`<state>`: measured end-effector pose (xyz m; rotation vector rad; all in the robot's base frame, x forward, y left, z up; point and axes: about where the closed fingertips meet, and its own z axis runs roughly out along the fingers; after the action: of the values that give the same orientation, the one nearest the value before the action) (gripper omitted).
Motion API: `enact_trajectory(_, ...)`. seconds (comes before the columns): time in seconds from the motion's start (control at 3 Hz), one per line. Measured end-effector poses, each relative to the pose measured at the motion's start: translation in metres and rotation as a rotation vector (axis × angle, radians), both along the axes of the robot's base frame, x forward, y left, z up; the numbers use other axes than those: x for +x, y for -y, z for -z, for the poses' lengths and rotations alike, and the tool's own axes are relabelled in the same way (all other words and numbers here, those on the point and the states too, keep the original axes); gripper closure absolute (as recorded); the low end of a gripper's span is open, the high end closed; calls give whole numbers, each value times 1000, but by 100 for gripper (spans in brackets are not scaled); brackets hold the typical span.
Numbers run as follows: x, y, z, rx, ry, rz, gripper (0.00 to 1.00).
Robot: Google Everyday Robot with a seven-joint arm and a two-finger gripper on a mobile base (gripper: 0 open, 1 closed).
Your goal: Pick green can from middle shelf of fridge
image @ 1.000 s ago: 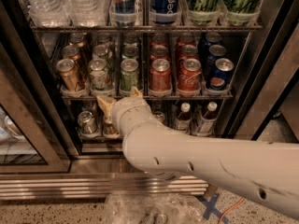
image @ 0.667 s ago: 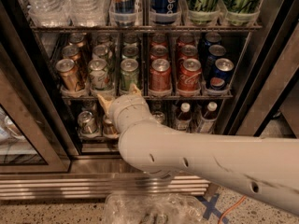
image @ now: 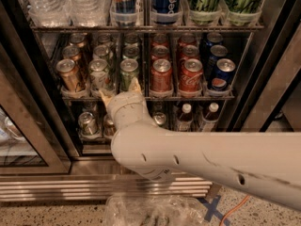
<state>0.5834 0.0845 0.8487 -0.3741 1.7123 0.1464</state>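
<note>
Holds the pale two-finger gripper (image: 120, 89) spread and empty, just below the front edge of the dark wire middle shelf (image: 188, 98) in the stainless-steel fridge (image: 56, 185). Points at the front small green aluminium can (image: 129, 73), first of three in its lane, between three whitish cans (image: 99, 73) and six red cans (image: 161, 75).

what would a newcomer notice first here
The thick white arm stretches from the lower right across the foreground. Its gripper sits open at the front edge of the middle shelf, just below the front green can. Red cola cans stand in the lanes to the right of it.
</note>
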Motion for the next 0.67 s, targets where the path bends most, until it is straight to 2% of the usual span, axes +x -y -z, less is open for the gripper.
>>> enact_trajectory(0.67,3,25,-6,-29,48,104,32)
